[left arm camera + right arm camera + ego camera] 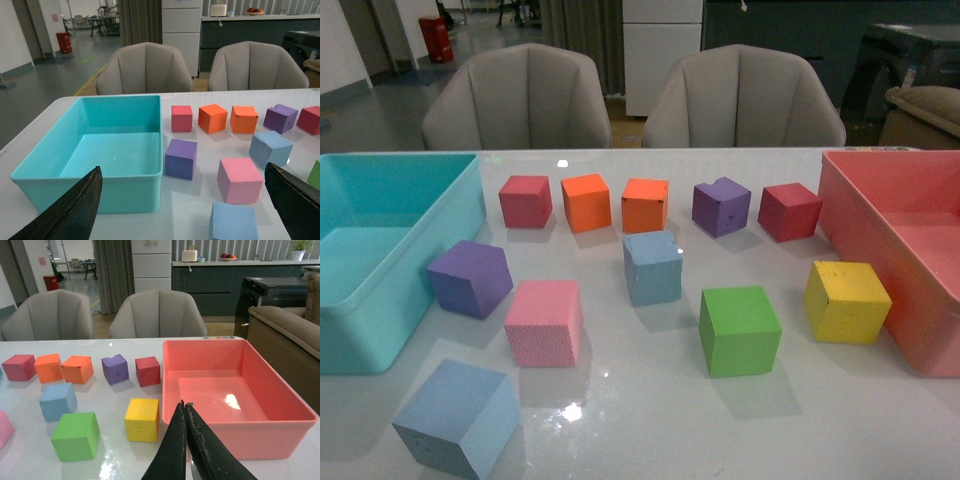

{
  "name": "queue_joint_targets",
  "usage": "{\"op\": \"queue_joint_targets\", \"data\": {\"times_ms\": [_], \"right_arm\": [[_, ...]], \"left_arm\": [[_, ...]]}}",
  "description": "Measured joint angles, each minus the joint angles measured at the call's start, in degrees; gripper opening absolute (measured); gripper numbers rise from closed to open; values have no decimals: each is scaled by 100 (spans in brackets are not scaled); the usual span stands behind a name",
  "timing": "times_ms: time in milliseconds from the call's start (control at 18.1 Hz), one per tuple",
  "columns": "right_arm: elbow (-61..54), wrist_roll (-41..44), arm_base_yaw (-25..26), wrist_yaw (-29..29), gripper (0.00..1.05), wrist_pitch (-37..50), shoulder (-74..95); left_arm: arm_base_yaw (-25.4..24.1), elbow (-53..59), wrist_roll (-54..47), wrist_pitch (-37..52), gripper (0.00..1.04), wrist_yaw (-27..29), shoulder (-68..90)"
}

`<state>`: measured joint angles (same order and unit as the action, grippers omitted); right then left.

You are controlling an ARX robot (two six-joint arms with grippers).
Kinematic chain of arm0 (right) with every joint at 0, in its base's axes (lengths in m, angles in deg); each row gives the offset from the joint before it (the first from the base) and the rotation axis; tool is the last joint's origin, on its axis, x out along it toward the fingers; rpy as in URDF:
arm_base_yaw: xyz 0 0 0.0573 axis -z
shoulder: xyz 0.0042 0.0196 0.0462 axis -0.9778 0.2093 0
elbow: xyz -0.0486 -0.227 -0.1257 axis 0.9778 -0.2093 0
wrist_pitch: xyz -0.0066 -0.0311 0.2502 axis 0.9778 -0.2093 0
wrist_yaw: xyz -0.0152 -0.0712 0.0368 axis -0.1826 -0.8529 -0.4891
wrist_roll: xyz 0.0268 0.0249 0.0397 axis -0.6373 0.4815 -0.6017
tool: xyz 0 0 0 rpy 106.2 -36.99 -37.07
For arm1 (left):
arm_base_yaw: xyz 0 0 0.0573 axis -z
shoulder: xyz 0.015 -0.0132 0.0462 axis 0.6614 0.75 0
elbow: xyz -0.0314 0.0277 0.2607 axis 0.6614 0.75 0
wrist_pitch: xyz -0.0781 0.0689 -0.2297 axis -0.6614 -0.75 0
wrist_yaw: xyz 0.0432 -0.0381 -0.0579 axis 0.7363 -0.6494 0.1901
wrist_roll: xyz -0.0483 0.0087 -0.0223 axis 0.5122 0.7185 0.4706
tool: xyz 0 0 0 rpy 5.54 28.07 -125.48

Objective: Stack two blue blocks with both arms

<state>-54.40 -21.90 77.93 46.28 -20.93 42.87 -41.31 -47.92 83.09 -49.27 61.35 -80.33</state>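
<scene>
**Two blue blocks apart on table, grippers hold neither**

L gripper (182, 169) is spread wide, fingers well apart, gripping nothing. R gripper (184, 407) is pinched closed, tips meeting, in front of the pink bin (260, 440). Neither arm shows in front view.

Near blue block (457, 417) sits front-left on the table (840, 430), close to the front edge and turned corner-on, w/ bare tabletop to its right. The teal bin (380, 340) is just behind-left of it, the pink block (544, 322) just behind-right.

Far blue block (652, 266) stands mid-table, well apart from the first, w/ gaps on every side: orange block (645, 205) behind, green block (739, 330) front-right, purple block (470, 279) off to the left. Both blue blocks rest flat, tops exposed.
</scene>
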Motion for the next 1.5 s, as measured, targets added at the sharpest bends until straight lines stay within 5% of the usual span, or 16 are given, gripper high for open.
{"op": "queue_joint_targets", "data": {"times_ms": [388,554,997,1163,1385,1440,1495], "right_arm": [[0,0,0,0,2,-584,-514],[2,0,0,9,2,-1530,-1204],[2,4,0,11,4,-1510,-1419],[2,2,0,11,24,-1506,-1419],[2,4,0,11,75,-1506,-1419],[2,2,0,11,88,-1504,-1419],[2,-2,0,-2,100,-1508,-1419]], "left_arm": [[0,0,0,0,98,2,0],[0,0,2,-2,98,2,0],[0,0,0,0,98,2,0],[0,0,0,-2,98,2,0],[0,0,0,-2,98,2,0],[87,-87,44,-358,98,254,66],[658,-566,168,-1316,98,1309,739]]}}
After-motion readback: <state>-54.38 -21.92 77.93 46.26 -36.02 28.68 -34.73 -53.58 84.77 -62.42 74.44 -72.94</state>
